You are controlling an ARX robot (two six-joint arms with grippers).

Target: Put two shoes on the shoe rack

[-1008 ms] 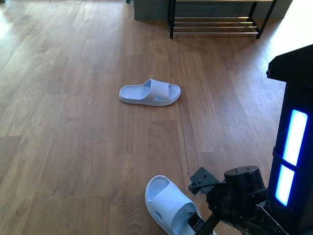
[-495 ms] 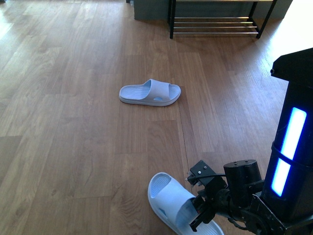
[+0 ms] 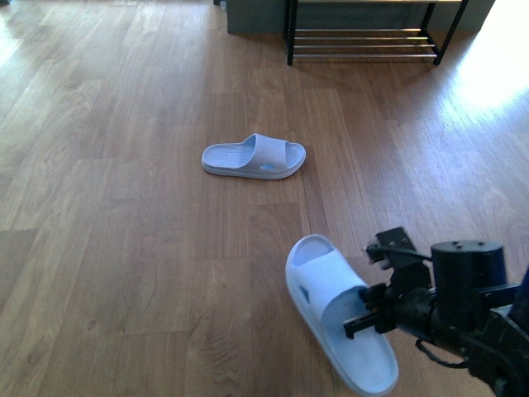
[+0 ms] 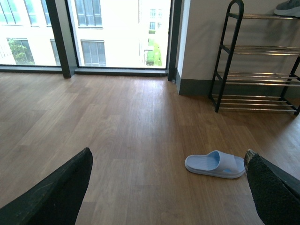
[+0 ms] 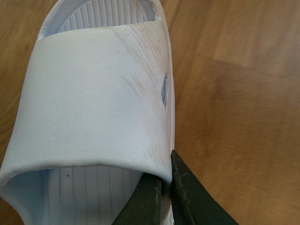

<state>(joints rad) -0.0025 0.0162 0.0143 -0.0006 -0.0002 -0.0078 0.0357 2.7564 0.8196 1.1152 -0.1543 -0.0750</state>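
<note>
My right gripper (image 3: 369,313) is shut on the side wall of a pale blue-white slide sandal (image 3: 335,310), holding it off the floor at the lower right of the front view. Up close, the sandal (image 5: 98,103) has its strap edge pinched by my right gripper (image 5: 165,180). The other slide sandal (image 3: 254,156) lies on the floor mid-room, also visible as the sandal (image 4: 215,164) in the left wrist view. The shoe rack (image 3: 364,35) stands at the far wall, its chrome tiers (image 4: 255,79) showing. My left gripper (image 4: 168,187) is open over bare floor.
A wood plank floor (image 3: 124,207) stretches across the room. Large windows (image 4: 93,33) and a dark skirting sit beside the rack. A grey shoe (image 4: 288,7) rests on the rack's top tier.
My right gripper has lifted the slide sandal and carried it to the right and slightly forward. The tall black body with blue lights has left the front view.
</note>
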